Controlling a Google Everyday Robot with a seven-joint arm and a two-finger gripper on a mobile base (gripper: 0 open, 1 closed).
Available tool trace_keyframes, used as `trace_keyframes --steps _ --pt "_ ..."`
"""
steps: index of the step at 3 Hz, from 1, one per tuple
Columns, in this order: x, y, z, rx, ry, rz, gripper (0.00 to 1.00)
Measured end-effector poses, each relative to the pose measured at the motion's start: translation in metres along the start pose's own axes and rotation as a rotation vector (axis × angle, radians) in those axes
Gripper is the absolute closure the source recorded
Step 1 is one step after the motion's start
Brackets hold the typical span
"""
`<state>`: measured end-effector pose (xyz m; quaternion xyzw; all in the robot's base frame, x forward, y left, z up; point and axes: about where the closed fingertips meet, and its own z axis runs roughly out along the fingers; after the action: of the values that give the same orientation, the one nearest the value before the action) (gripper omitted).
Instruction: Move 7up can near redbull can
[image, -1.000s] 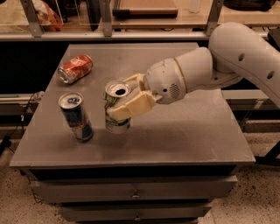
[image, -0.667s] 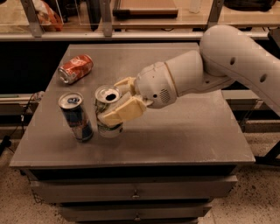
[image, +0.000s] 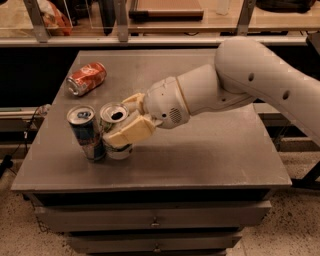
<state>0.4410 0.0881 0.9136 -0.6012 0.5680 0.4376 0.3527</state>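
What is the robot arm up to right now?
Gripper low over table, opening around 7up can. Can upright, right beside redbull can. Nothing between them.

My gripper sits further left in frame than a second ago, and the 7up can moves with it. The gap to the redbull can is closed. The cans now stand just beside each other, left of centre.
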Motion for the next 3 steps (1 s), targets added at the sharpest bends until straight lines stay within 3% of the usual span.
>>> trace_keyframes --steps 1,3 --pt "0.0063 -0.0079 0.0108 0.013 0.009 0.020 0.53" --pt "0.0124 -0.0130 0.0185 0.004 0.014 0.038 0.07"
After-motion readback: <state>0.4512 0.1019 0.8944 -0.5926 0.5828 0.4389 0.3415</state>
